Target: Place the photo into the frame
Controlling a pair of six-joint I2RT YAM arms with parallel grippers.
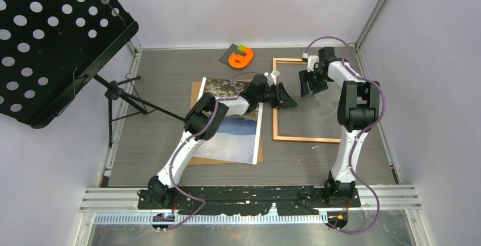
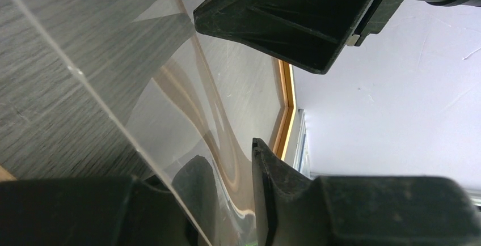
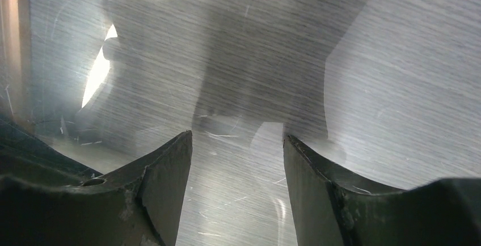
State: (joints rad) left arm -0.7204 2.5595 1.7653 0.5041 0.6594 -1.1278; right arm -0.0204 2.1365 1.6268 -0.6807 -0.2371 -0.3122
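The photo (image 1: 235,135) lies face up on the brown backing board (image 1: 194,92), left of centre. The wooden frame (image 1: 306,139) lies flat to its right, with the clear sheet (image 1: 320,113) over its opening. My left gripper (image 1: 288,100) reaches over the photo to the frame's left rail. In the left wrist view its jaws (image 2: 232,172) stand apart around the sheet's edge (image 2: 227,87), one finger seen through the sheet. The frame's rail (image 2: 285,98) shows beyond. My right gripper (image 1: 311,84) hovers open over the sheet (image 3: 340,59), fingers (image 3: 164,172) apart and empty.
An orange piece with a green block (image 1: 241,58) lies on a dark pad at the back. A black perforated music stand (image 1: 51,36) on a tripod (image 1: 122,96) fills the left. White walls close the right and back sides.
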